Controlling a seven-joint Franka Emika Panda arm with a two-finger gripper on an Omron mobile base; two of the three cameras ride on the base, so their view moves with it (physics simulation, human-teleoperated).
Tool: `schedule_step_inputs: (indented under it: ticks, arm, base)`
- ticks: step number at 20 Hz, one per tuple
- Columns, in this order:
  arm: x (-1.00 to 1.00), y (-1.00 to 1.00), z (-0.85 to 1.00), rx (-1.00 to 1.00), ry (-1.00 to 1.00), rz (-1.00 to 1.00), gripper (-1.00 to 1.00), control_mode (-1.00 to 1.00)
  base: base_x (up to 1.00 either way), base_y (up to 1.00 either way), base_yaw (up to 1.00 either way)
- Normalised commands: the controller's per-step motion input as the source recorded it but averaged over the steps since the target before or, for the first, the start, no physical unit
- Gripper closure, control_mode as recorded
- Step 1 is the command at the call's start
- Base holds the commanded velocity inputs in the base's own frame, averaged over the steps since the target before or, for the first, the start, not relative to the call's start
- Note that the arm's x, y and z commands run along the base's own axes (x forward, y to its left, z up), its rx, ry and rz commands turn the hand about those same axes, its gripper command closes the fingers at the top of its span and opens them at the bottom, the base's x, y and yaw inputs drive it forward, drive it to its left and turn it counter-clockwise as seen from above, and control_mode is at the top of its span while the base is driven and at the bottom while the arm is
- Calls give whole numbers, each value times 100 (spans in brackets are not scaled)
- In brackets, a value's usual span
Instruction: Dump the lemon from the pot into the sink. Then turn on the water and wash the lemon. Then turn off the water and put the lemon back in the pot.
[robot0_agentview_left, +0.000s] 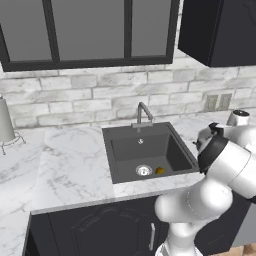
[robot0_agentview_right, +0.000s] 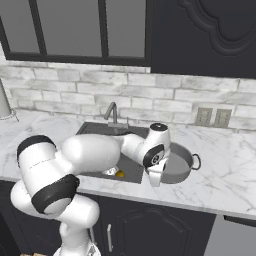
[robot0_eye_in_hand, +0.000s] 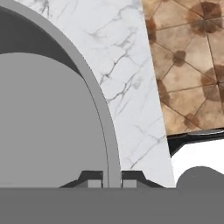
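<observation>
Taking stock for you: the lemon (robot0_agentview_left: 160, 170) lies on the floor of the sink (robot0_agentview_left: 125, 150), just beside the drain (robot0_agentview_left: 143, 170), so the dump looks done. The pot (robot0_agentview_right: 186, 161) sits upright on the counter (robot0_agentview_right: 225, 175) right of the sink. Your hand (robot0_eye_in_hand: 112, 180) pinches the pot's rim, one fingertip (robot0_eye_in_hand: 93, 180) inside the wall, one outside. The faucet (robot0_agentview_left: 144, 115) shows no stream. Left: release the pot, wash, shut off, return the lemon.

Flat, even rendered light, bright with no clear source. Soft shading only inside the sink (robot0_agentview_left: 150, 150) and pot (robot0_agentview_right: 180, 165); hardly any cast shadows on the counter (robot0_agentview_left: 75, 165). No glare, no blur, no edge distortion. Low resolution, edges slightly jagged.
</observation>
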Motion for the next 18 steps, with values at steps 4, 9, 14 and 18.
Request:
schedule_step_inputs:
  ticks: [4,9,14,18]
  arm:
    - [36,8,-31,1,9,0,100,-100]
    - [28,0,-34,5,9,0,100,-100]
    - [21,0,-32,7,7,0,100,-100]
    - [8,0,-30,5,8,0,100,-100]
  base:
    - [0,0,0]
    - [0,0,0]
    - [0,0,0]
    - [0,0,0]
